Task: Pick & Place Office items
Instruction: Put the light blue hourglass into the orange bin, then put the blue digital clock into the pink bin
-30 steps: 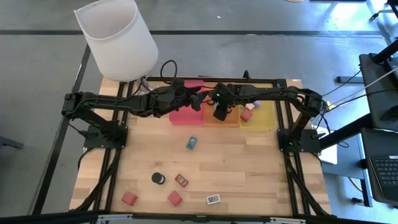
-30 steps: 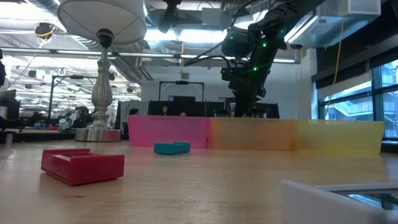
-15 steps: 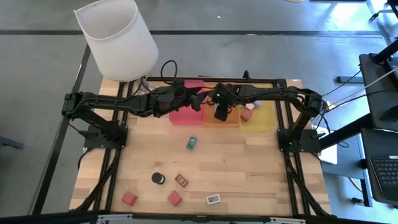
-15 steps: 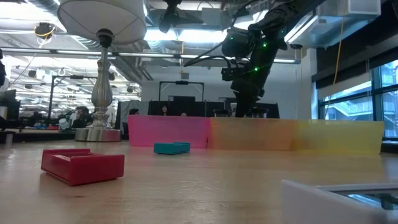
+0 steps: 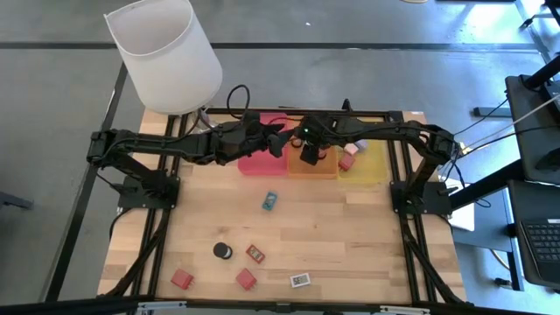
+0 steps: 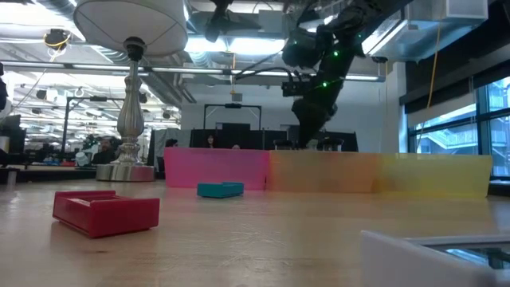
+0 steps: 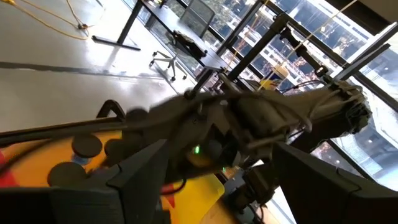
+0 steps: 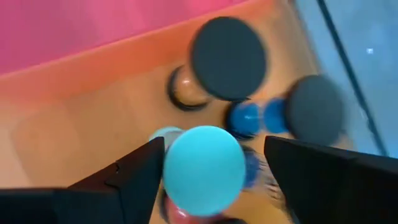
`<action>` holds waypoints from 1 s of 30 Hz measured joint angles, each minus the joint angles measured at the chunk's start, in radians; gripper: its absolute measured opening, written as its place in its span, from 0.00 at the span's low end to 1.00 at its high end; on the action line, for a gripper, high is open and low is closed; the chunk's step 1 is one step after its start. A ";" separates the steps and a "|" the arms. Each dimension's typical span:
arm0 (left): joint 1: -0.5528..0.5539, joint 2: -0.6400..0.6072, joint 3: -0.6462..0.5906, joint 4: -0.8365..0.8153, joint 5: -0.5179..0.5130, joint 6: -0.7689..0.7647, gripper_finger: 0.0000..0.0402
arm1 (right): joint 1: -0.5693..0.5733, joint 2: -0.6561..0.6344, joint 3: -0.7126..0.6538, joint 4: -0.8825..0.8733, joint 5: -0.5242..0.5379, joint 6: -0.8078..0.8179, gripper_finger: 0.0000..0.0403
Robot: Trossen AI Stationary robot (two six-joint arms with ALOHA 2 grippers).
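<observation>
My right gripper (image 5: 308,158) hangs open over the orange tray (image 5: 324,171). In the right wrist view its fingers (image 8: 134,180) stand on either side of a light-blue-topped cylinder (image 8: 205,163). That cylinder sits among black cylinders (image 8: 229,57) in the tray, and I cannot tell whether a finger touches it. My left gripper (image 5: 281,138) waits open above the red tray (image 5: 255,164). A teal block (image 5: 269,201), a black cylinder (image 5: 222,251), red blocks (image 5: 247,279) and a white block (image 5: 300,280) lie flat on the table. Pink and red cubes (image 5: 347,162) sit in the yellow tray (image 5: 374,166).
The three trays stand in a row along the table's far edge. A white-shaded lamp (image 5: 166,52) stands at the far left corner. In the low view a red block (image 6: 105,212) and the teal block (image 6: 221,189) lie before the tray walls (image 6: 319,172). Bare wood shows between the trays and the near items.
My right gripper has risen a little above the orange tray and drifted slightly toward the far edge. The left arm and the items on the table have kept still.
</observation>
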 joint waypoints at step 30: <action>-0.269 0.164 -0.001 -0.626 0.053 -0.285 0.70 | 0.000 -0.031 0.352 -0.480 -0.134 -0.087 0.73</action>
